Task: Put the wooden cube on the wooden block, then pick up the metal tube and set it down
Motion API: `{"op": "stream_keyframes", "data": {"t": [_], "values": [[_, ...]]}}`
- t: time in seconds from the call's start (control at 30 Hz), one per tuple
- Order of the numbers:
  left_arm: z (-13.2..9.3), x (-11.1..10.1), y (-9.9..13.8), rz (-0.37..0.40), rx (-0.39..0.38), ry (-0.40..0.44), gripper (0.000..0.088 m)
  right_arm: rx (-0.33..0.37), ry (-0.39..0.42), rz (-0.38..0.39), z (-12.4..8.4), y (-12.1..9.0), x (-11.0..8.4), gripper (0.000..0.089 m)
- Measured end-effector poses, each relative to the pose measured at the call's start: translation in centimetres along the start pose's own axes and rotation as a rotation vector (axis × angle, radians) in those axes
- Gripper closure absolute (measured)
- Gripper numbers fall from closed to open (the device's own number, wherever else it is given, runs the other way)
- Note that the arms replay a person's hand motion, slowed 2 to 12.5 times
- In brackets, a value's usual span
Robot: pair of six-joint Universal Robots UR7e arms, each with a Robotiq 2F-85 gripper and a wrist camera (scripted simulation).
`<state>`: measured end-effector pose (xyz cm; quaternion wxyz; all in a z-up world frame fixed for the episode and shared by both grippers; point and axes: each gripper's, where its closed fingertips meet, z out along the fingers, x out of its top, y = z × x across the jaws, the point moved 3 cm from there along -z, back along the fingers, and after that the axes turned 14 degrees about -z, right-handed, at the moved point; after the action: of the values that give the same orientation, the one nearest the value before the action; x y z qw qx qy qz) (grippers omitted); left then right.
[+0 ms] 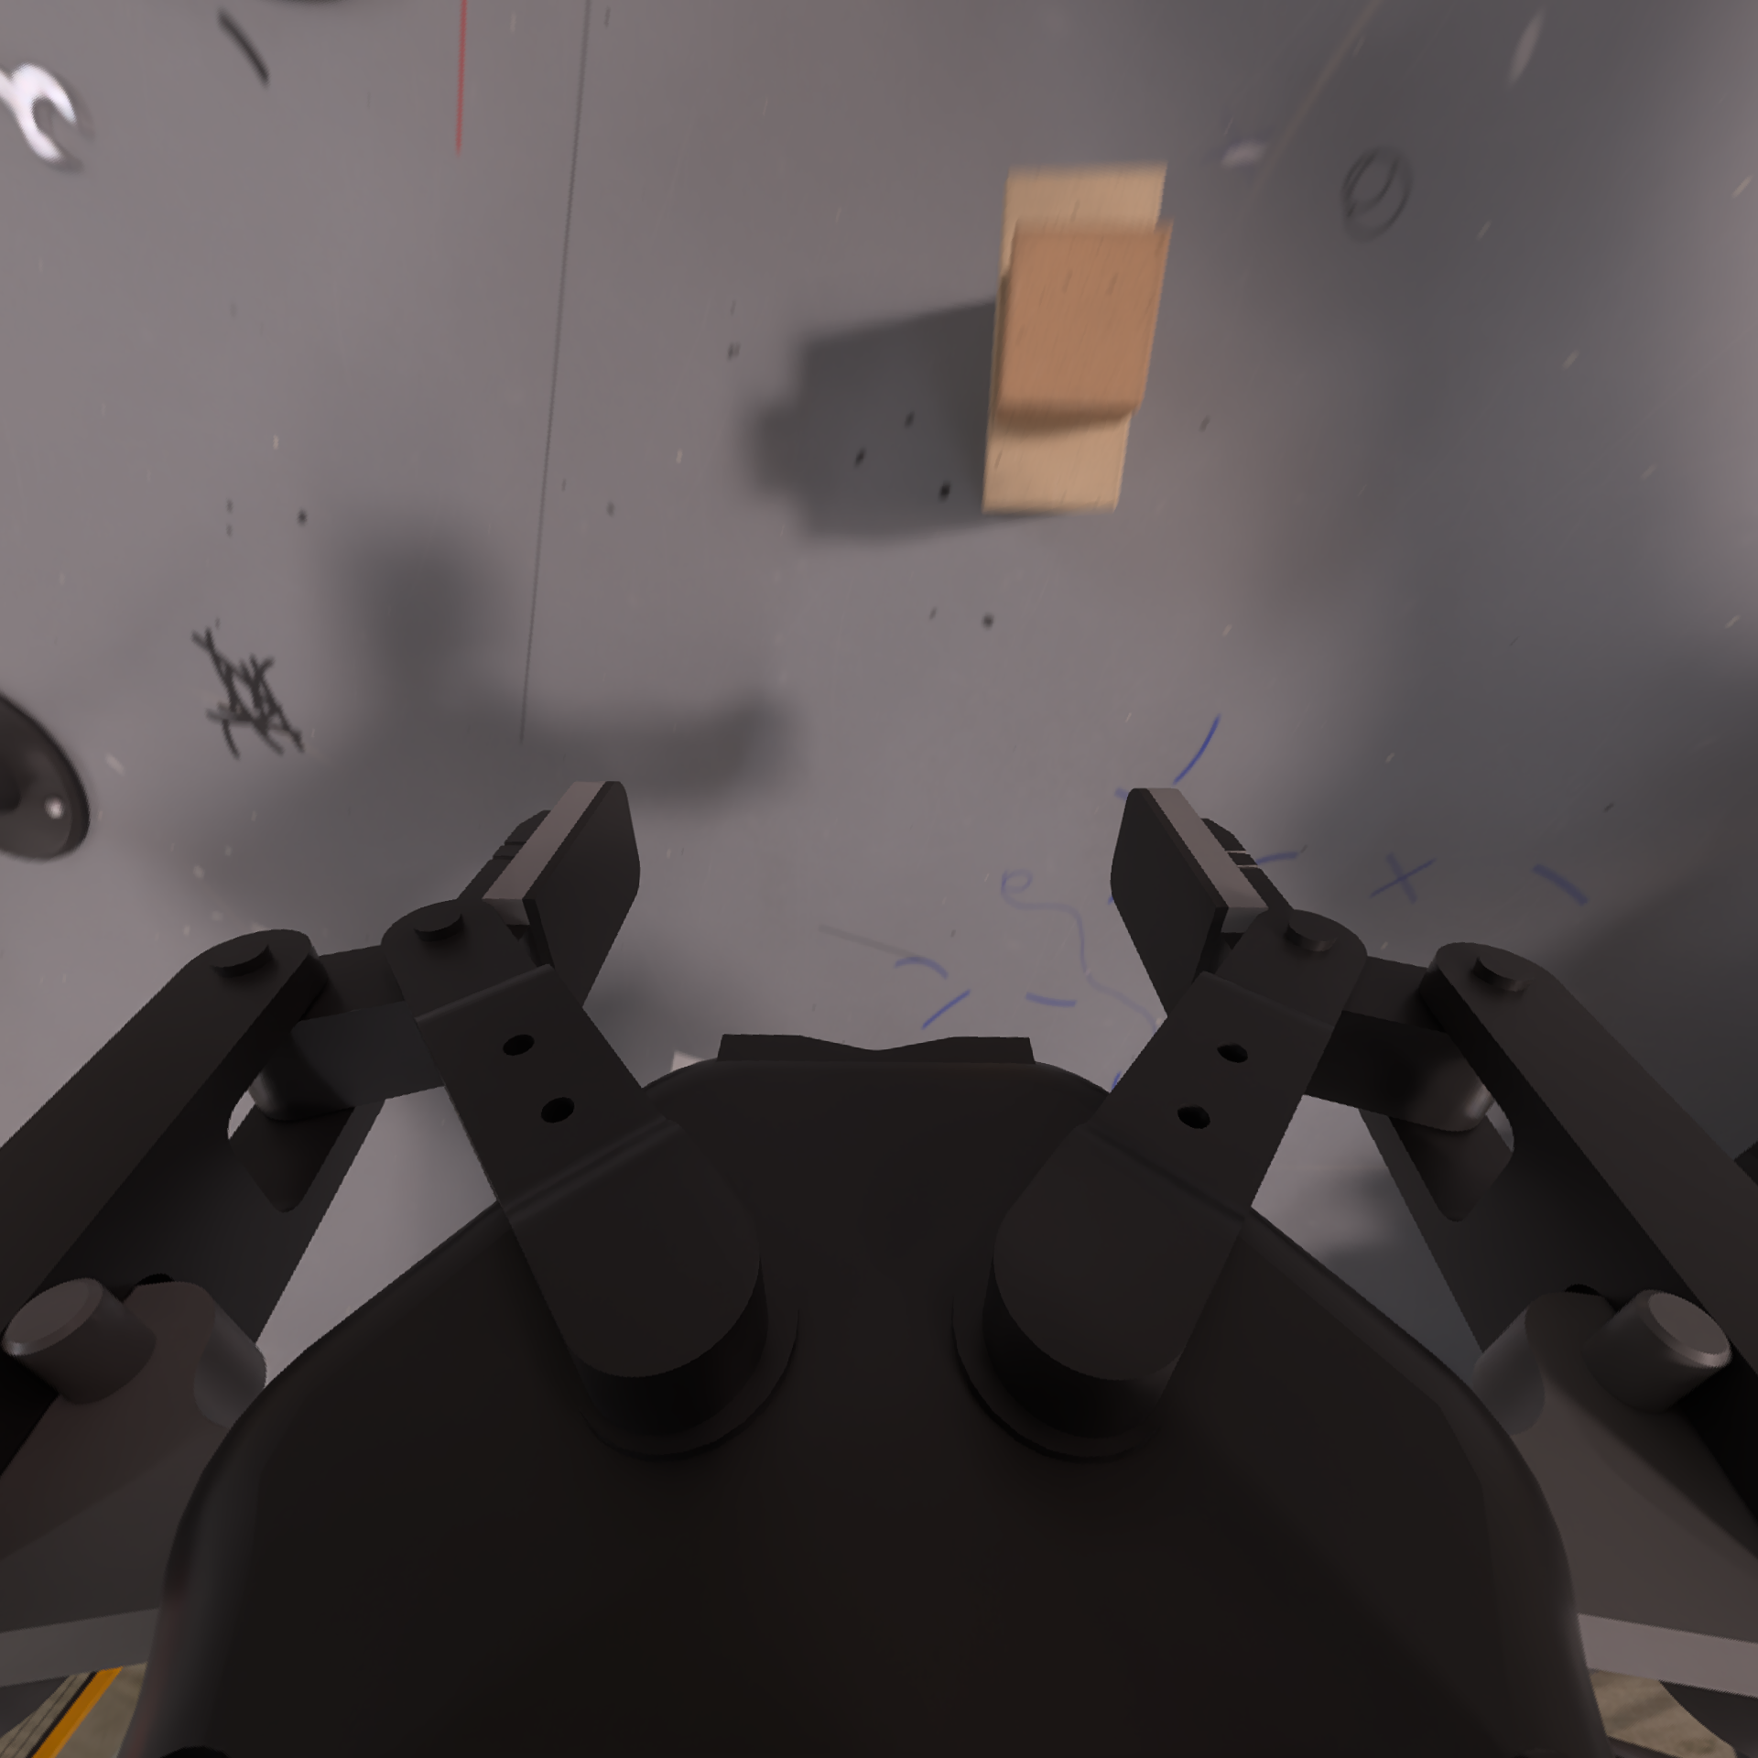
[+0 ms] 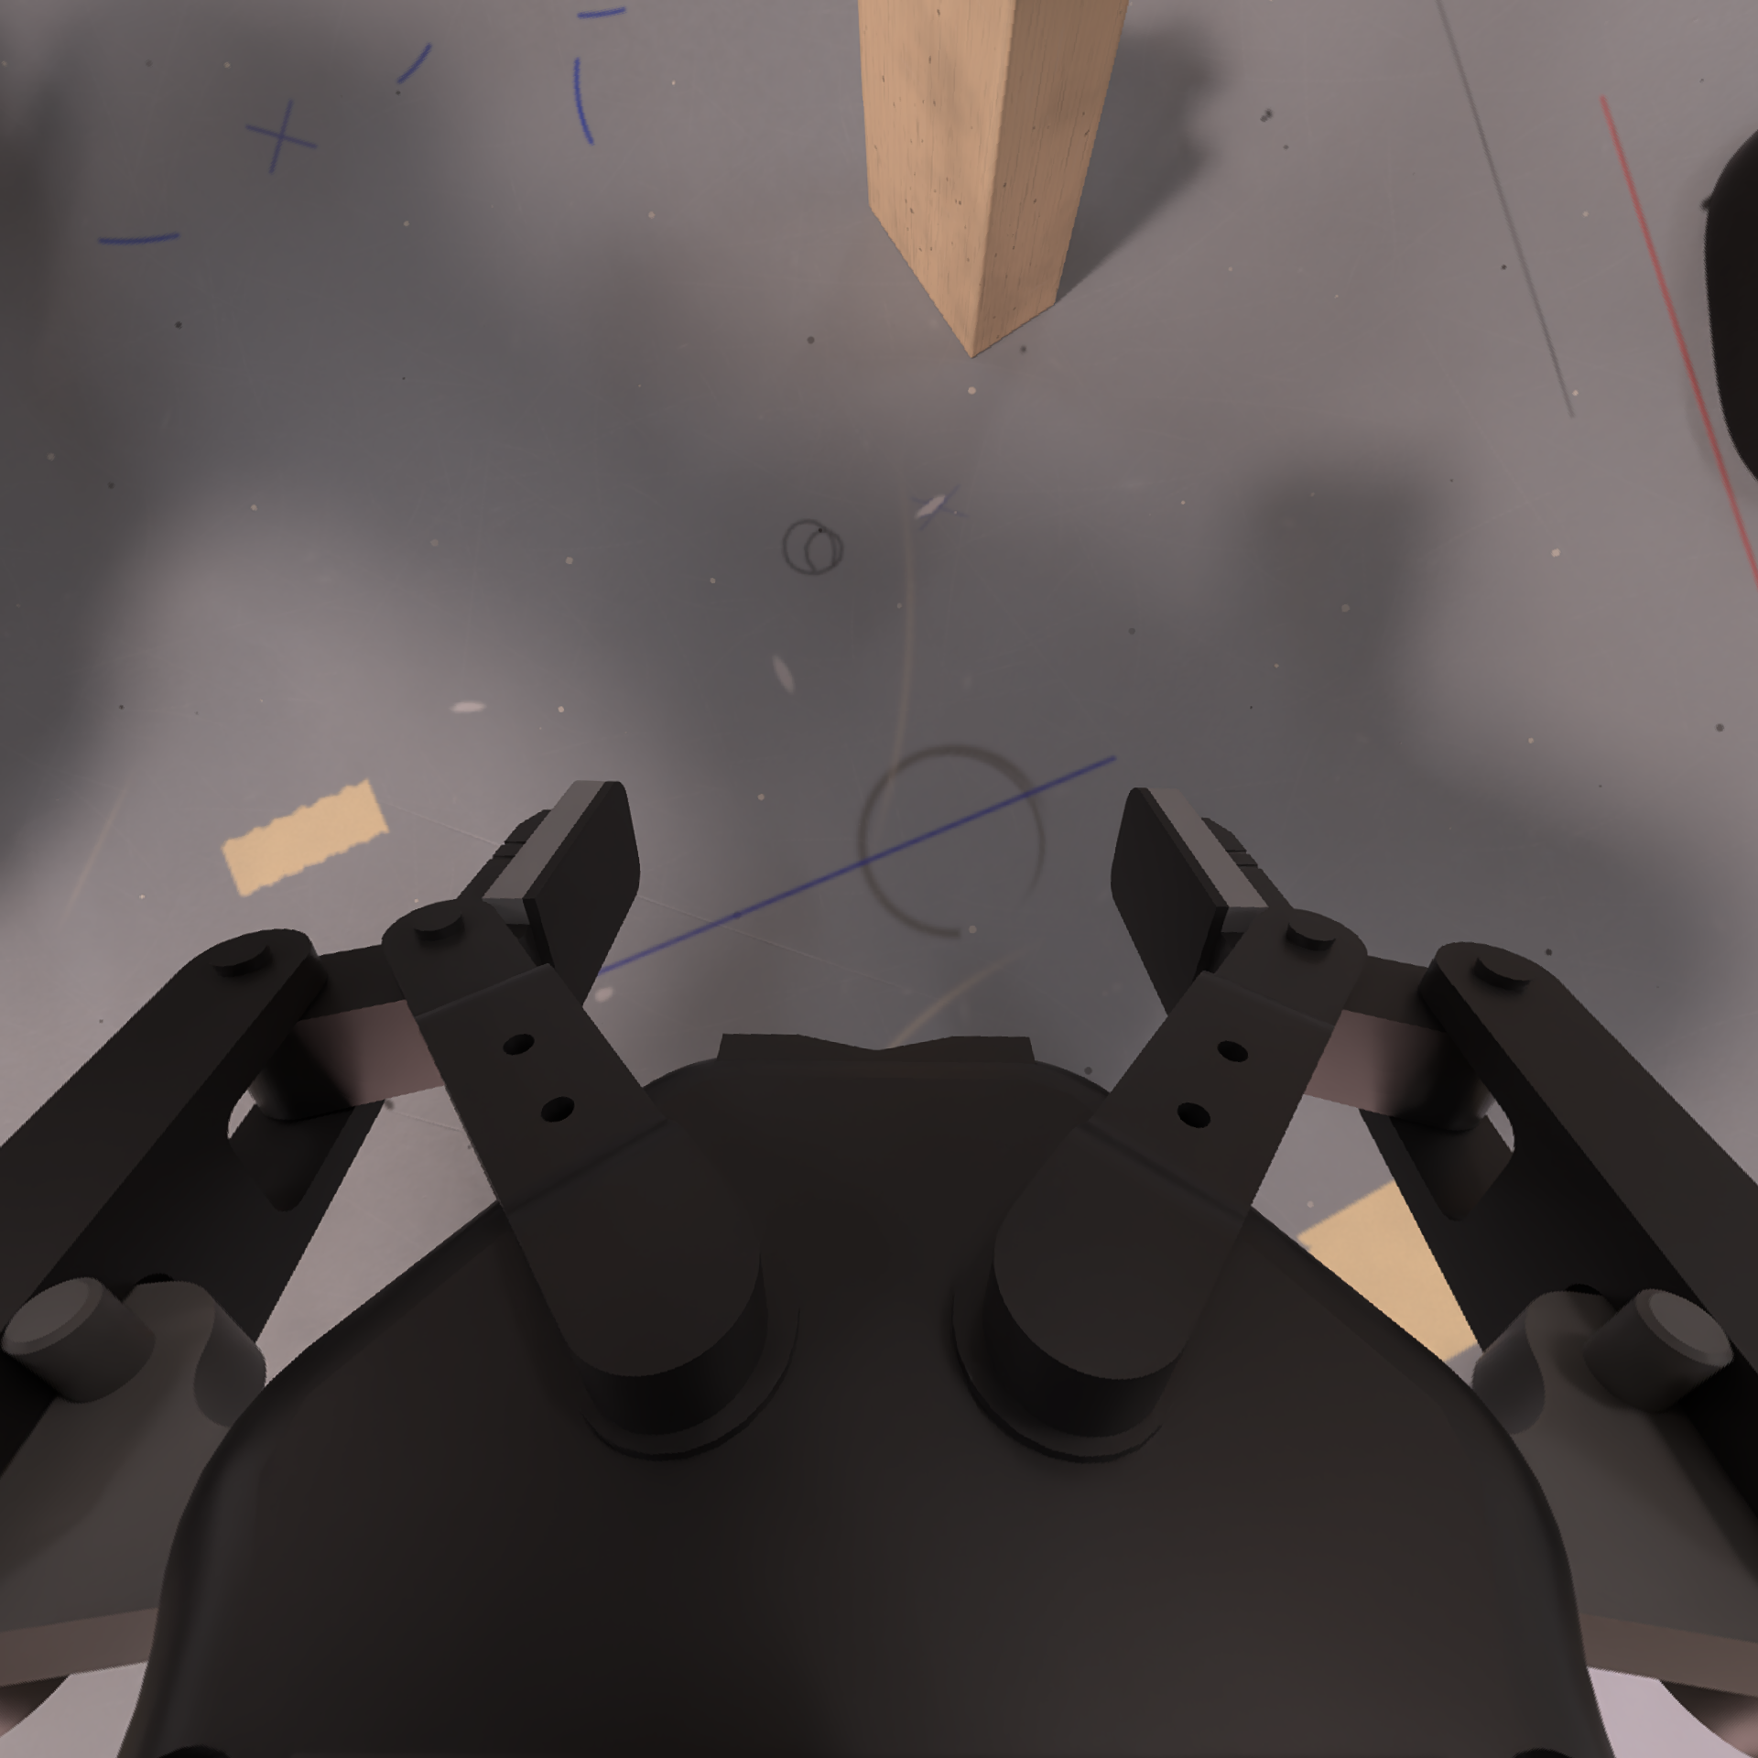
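In the left wrist view a light wooden block (image 1: 1046, 466) lies on the grey table ahead and to the right. A darker wooden cube (image 1: 1080, 323) sits on its middle. My left gripper (image 1: 875, 856) is open and empty, well short of the block and above the table. In the right wrist view the wooden block (image 2: 980, 171) rises out of the top edge; its top is cut off and no cube shows. My right gripper (image 2: 875, 856) is open and empty, above bare table short of the block. I see no metal tube in either view.
A silvery wrench-shaped item (image 1: 43, 114) and a thin dark stick (image 1: 243, 43) lie far left. A black round mount (image 1: 38, 790) sits at the left edge. A dark rounded shape (image 2: 1731, 285) is at the right edge. Tan tape patches (image 2: 304, 837) mark the table.
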<state>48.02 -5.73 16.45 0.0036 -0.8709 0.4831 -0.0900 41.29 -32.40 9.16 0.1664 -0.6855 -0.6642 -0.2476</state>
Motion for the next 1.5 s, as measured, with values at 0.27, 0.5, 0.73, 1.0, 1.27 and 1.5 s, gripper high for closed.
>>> {"op": "stream_keyframes", "data": {"t": [0.27,0.5,0.73,1.0,1.27,1.5], "values": [[-0.1,-7.0,-2.7,-0.004,0.078,-0.085,0.0041,0.003,0.015,0.004,0.3,0.1,-0.1,0.0039],[1.4,-13.0,-4.0,-0.072,0.083,-0.190,0.0101,0.010,0.013,0.001,0.6,0.0,0.0,0.0039],[3.1,-17.5,-5.0,-0.175,0.101,-0.298,0.0158,0.015,0.011,-0.006,0.8,-0.2,0.4,0.0039],[4.7,-19.7,-5.3,-0.347,0.088,-0.360,0.0258,0.018,0.006,-0.014,1.0,-0.3,0.9,0.0039],[5.8,-20.6,-5.3,-0.436,0.149,-0.421,0.0282,0.012,0.005,-0.019,0.7,-0.3,1.2,0.0039],[6.4,-21.0,-5.0,-0.508,0.142,-0.487,0.0303,0.012,-0.004,-0.020,0.6,-0.4,1.2,0.0039]]}}
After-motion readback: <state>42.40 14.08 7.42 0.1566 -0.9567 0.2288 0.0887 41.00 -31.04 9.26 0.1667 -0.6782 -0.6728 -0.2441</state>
